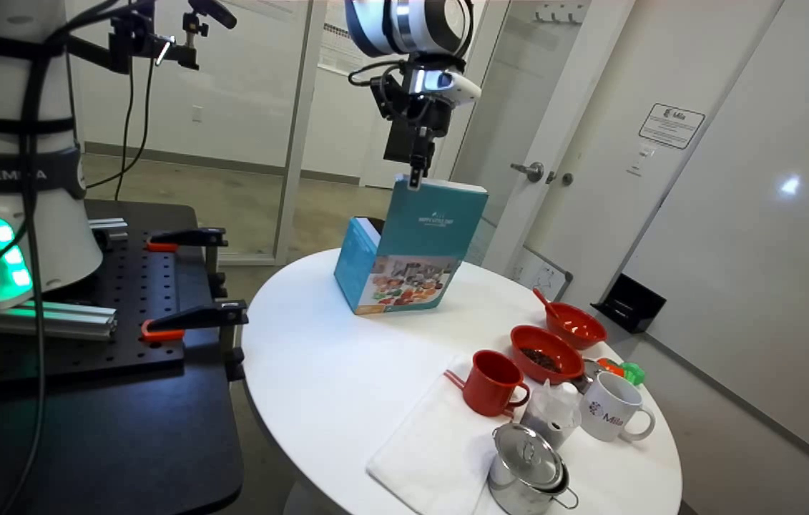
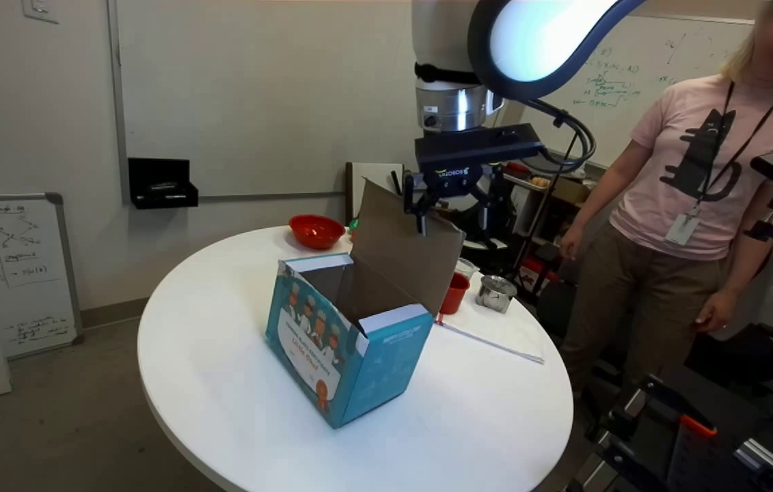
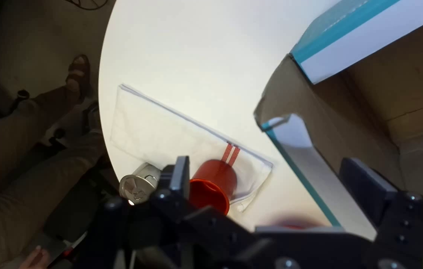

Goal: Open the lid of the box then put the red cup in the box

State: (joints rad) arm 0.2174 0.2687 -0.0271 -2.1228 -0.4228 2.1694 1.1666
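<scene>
The teal box (image 1: 354, 265) stands on the round white table, and its open top shows in an exterior view (image 2: 386, 369) and in the wrist view (image 3: 349, 33). Its lid (image 2: 393, 239) is raised steeply, brown inside showing; its teal outside faces an exterior view (image 1: 436, 214). The red cup (image 1: 486, 386) stands upright on a white cloth beside the box, partly hidden by the lid in an exterior view (image 2: 454, 295). My gripper (image 2: 454, 222) is open and empty at the lid's upper edge. In the wrist view (image 3: 271, 175) the lid's edge runs between the fingers; I cannot tell whether they touch.
Two red bowls (image 1: 546, 354), a white mug (image 1: 604, 408), a clear container (image 1: 553, 411) and a lidded metal pot (image 1: 518, 483) stand around the cup. The folded cloth (image 1: 433, 447) lies beneath it. A person (image 2: 700, 178) stands beyond the table.
</scene>
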